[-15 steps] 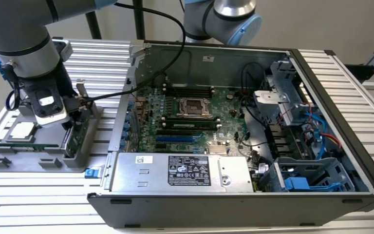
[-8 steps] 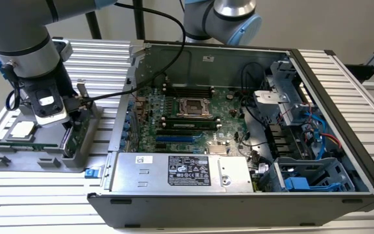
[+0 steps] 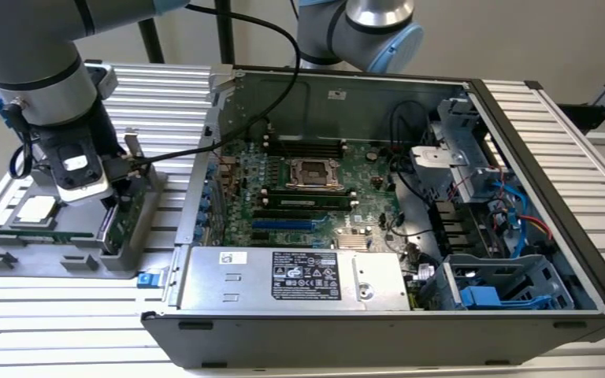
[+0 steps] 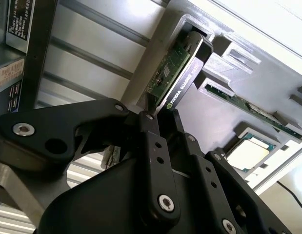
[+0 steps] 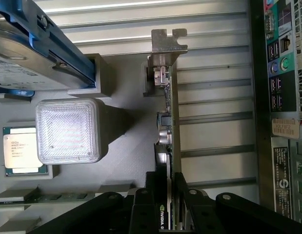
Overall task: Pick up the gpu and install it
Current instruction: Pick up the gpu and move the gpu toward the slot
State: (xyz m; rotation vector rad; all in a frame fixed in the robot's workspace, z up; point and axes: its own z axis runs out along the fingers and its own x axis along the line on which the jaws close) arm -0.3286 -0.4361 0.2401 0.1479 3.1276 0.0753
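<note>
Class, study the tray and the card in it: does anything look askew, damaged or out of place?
Nothing stands out. The gpu stands straight on edge in its slot in the tray, the pincer closed squarely on it. The processor lies flat in its own recess.

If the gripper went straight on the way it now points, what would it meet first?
The gripper would meet the graphics card, standing on edge in the gray holder right in its line. The remaining gap is hard to judge.
</note>
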